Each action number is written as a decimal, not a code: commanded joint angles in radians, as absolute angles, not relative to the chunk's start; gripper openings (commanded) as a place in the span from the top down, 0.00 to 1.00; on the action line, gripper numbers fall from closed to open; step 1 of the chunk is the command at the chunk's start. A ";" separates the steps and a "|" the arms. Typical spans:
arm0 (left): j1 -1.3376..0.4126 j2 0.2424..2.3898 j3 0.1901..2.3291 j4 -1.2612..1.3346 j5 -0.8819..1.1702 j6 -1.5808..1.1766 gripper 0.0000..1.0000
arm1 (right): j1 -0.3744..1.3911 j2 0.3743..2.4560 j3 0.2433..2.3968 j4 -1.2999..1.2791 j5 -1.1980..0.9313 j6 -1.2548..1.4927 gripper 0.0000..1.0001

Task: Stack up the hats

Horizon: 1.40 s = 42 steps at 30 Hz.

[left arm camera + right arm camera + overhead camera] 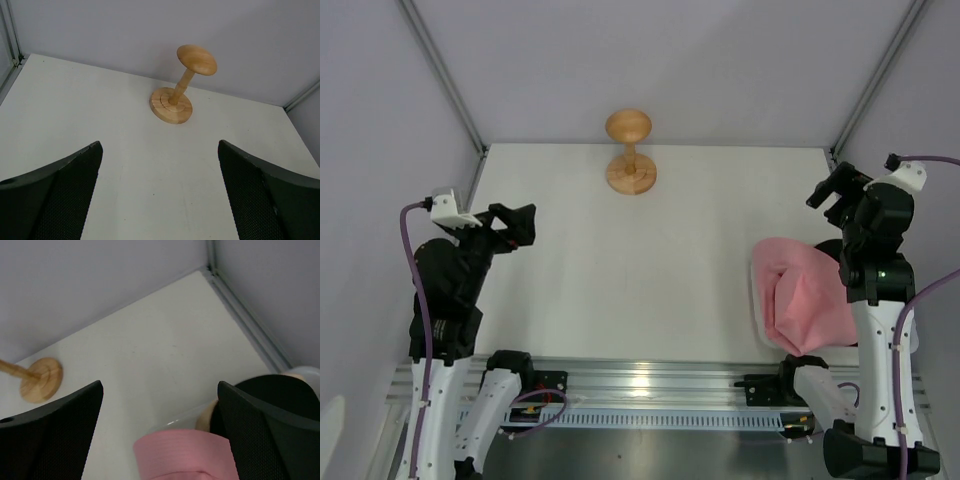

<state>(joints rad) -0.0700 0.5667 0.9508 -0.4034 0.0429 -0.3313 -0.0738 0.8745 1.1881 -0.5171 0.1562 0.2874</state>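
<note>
A pink hat [807, 297] lies crumpled in a white basket [757, 302] at the right, near the front. A black hat [828, 248] peeks out behind it, mostly hidden by my right arm. In the right wrist view the pink hat [186, 455] is at the bottom, with a bit of beige hat [205, 421] and the black hat [281, 387] beside it. My right gripper [835, 198] [159, 390] is open and empty above the basket's far end. My left gripper [518, 226] [160, 147] is open and empty over the table's left side.
A wooden round-topped stand [630, 160] stands at the back middle of the table; it also shows in the left wrist view [175, 95] and its base in the right wrist view [42, 380]. Metal frame posts rise at the back corners.
</note>
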 commanded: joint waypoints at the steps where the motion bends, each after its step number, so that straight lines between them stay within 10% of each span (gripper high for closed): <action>1: -0.075 0.569 0.896 -0.379 0.011 -0.327 0.00 | -0.107 0.908 1.238 -0.687 0.432 0.391 0.00; 19: -0.169 0.491 0.745 -0.354 -0.058 -0.209 0.01 | -0.419 0.878 1.032 -0.913 0.253 0.597 0.01; 23: -0.178 0.489 0.741 -0.347 -0.072 -0.199 0.01 | -0.417 0.833 0.990 -0.813 -0.058 0.560 0.04; 42: -0.190 0.514 0.744 -0.345 -0.057 -0.193 0.00 | -0.026 0.897 1.284 -1.124 0.074 0.375 0.00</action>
